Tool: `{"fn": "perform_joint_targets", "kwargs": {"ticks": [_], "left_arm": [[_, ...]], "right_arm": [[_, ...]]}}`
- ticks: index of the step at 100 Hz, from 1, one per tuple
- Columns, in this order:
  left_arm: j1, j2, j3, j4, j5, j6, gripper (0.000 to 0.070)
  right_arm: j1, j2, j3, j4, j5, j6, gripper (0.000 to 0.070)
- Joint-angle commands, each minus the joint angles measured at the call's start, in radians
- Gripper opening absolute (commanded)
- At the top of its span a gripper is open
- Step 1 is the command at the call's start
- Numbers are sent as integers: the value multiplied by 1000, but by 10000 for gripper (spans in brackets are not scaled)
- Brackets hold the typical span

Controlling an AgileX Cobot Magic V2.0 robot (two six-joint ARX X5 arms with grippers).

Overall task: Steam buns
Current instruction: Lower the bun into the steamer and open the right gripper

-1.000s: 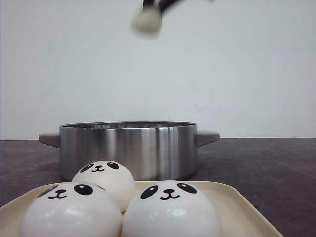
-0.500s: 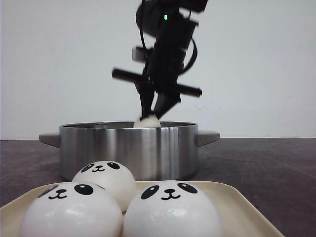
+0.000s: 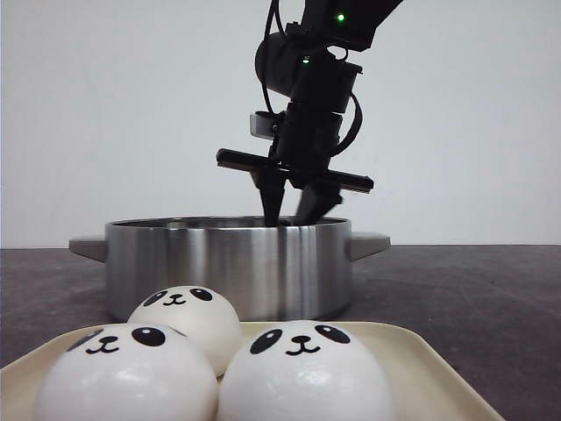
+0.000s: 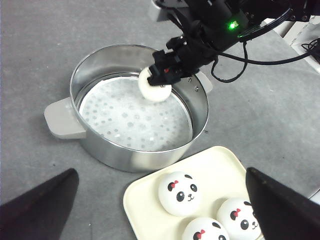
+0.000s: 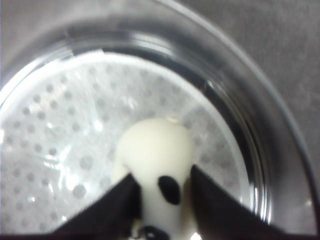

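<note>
Three white panda-faced buns (image 3: 184,320) (image 3: 123,377) (image 3: 302,377) sit on a cream tray (image 3: 412,360) in front of a steel pot (image 3: 228,267). My right gripper (image 3: 291,215) reaches down into the pot, its fingertips below the rim in the front view. It is shut on another bun (image 5: 155,155), squeezed between the black fingers (image 5: 115,205) just above the perforated paper liner (image 5: 60,140). The left wrist view shows that held bun (image 4: 154,86) near the pot's far wall. My left gripper (image 4: 161,172) hovers high above the tray (image 4: 145,200), open and holding nothing.
The pot has two grey side handles (image 3: 86,246) (image 3: 368,243). Its bottom is covered by dotted white paper (image 4: 130,120). Dark grey tabletop (image 3: 473,298) surrounds the pot and tray. A white wall stands behind.
The right arm has dropped from the top of the front view into the pot, carrying the bun below the rim, where the front view no longer shows it.
</note>
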Motion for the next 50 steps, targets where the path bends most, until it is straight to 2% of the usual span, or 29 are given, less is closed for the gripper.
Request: {"fn": "perform_joint_targets", "kwargs": {"ticks": [1,41,45,50], "left_arm": [[-5,6,19,7,-6,28,700],[-5,6,19,-10,-6,19,700],[-6,7,18,-11,-5,-8,700],[-6,11,15,-8,2,-50,700]], "right_arm": [[9,23,18,2,8,-4,336],[2,10,19,11,6,-4,345],[2,-9,19,5,7,-12,288],[4,-44,19,-1,9,-31,124]]}}
